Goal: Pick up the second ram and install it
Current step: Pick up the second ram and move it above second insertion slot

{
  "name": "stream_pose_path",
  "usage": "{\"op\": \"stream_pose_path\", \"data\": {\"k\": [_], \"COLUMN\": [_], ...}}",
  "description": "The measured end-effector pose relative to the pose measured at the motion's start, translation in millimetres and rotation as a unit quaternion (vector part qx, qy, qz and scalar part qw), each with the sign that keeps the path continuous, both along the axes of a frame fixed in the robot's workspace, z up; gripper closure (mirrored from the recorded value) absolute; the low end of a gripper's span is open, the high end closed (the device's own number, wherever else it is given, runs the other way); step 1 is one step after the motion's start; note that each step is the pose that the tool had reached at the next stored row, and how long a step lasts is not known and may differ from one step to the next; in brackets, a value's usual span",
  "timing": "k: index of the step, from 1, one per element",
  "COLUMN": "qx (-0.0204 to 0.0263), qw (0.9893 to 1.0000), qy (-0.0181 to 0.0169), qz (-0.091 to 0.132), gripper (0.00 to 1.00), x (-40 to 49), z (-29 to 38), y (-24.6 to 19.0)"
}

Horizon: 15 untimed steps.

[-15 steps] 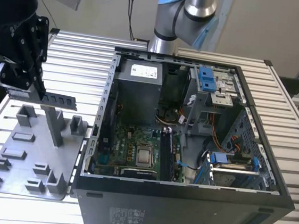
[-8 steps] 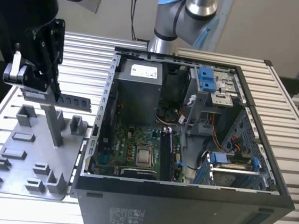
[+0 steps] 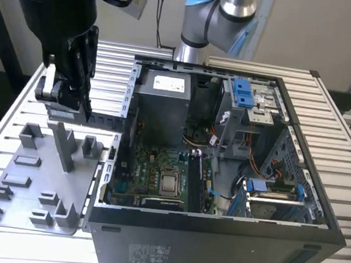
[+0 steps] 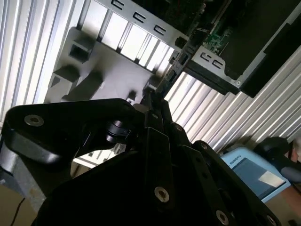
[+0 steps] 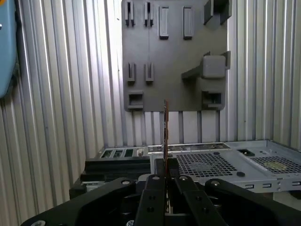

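While hanging above the slatted counter (image 3: pixel 349 156), near the edge of the grey tray (image 3: pixel 27 199) closest to the open computer case (image 3: pixel 213 248), grips the second ram (image 5: pixel 165 127) by one end. Shown in both wrist views as a thin dark strip, jutting straight out from the gripper (image 5: pixel 165 162) toward the open computer case. Clamped between jaws nearly closed, flat against its two faces. Touches neither tray nor case; not yet seated on the motherboard (image 3: pixel 159 167) inside.
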<state>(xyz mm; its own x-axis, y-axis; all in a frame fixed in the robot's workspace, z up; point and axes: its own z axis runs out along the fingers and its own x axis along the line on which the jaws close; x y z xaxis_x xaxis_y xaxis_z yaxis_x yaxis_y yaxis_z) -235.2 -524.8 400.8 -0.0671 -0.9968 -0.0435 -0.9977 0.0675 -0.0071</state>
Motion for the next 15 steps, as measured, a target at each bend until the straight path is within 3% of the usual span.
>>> {"op": "stream_pose_path", "data": {"k": [6, 15], "qx": [0.0000, 0.0000], "qw": [1.0000, 1.0000], "qy": [0.0008, 0.0009], "qz": [0.000, 0.000], "gripper": [0.86, 0.86], "x": [22.2, 45.9], "z": [0.0, 0.0], "y": [0.0, 0.0]}}
